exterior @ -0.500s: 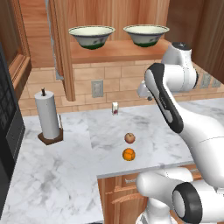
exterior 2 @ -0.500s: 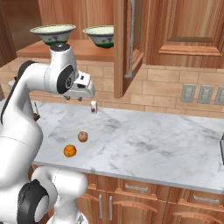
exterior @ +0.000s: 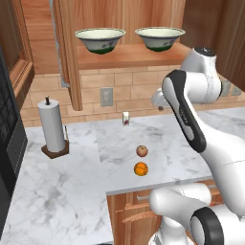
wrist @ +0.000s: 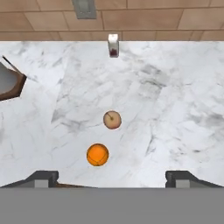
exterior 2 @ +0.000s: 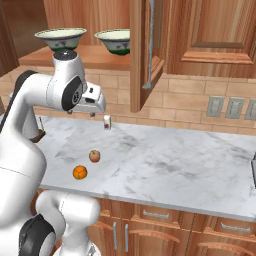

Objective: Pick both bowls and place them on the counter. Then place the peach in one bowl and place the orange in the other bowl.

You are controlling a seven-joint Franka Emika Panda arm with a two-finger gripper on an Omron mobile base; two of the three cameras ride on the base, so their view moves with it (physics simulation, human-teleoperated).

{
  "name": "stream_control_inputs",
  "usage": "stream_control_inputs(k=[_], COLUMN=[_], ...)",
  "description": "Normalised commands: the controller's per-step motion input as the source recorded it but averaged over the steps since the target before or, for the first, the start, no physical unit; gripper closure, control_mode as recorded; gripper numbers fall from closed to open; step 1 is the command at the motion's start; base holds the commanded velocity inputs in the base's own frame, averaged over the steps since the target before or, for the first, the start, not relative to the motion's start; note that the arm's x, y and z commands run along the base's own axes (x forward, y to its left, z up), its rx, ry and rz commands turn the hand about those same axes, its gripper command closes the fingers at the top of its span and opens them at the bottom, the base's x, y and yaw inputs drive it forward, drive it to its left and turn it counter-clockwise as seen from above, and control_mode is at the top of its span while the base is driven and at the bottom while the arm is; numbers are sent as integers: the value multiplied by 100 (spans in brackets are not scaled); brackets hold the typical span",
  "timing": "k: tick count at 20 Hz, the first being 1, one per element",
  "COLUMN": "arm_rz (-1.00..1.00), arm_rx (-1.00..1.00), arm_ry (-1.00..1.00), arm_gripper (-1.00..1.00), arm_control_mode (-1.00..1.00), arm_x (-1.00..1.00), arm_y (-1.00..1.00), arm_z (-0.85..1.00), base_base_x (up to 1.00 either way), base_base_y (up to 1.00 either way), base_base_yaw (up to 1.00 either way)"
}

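1. Two bowls sit side by side on the brown wooden shelf [exterior: 124, 56] above the table: left bowl [exterior: 100, 39], right bowl [exterior: 160, 38]. Both upright, cream with dark green bases, a gap between them.
2. Table [exterior: 57, 191] is white marble with grey veins, over light wooden cabinets.
3. Peach [exterior: 141, 150] rests on the table toward its front edge, pinkish-tan, dimple up. Orange [exterior: 140, 168] lies just beside it, nearer the front edge, not touching. From the hand camera the peach [wrist: 112, 119] sits above the orange [wrist: 97, 154].
4. Claw [wrist: 112, 177] hangs in the air above the table, well below the shelf, looking down at both fruits. Its two dark fingertips [wrist: 41, 177] stand spread wide apart with nothing between them. Nothing held.
5. In the right base view the claw [exterior 2: 91, 114] shows just under the hand, left of a small white container.
6. That small white container [exterior: 126, 118], with a dark red band low down, stands upright near the tiled back wall, behind the fruits.
7. Paper towel roll [exterior: 51, 126] stands upright on a dark wooden holder at the table's left, well apart from the fruits.
8. Wall outlet [exterior: 106, 96] sits on the tiles above the container.
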Motion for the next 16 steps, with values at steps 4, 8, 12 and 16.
stream_control_inputs(k=[4, 8, 12, 16], arm_rz=[-13, -24, -28, -25], arm_rx=[15, 14, 13, 15], arm_ry=[-9, -4, -1, 0], arm_gripper=[-100, -100, -100, -100], arm_control_mode=[-100, -100, -100, -100], arm_x=[-19, -9, 0, 0], arm_y=[14, 24, 26, 25], arm_z=[21, 23, 26, 28], base_base_x=[0, 0, 0, 0], base_base_y=[0, 0, 0, 0], base_base_yaw=[0, 0, 0, 0])
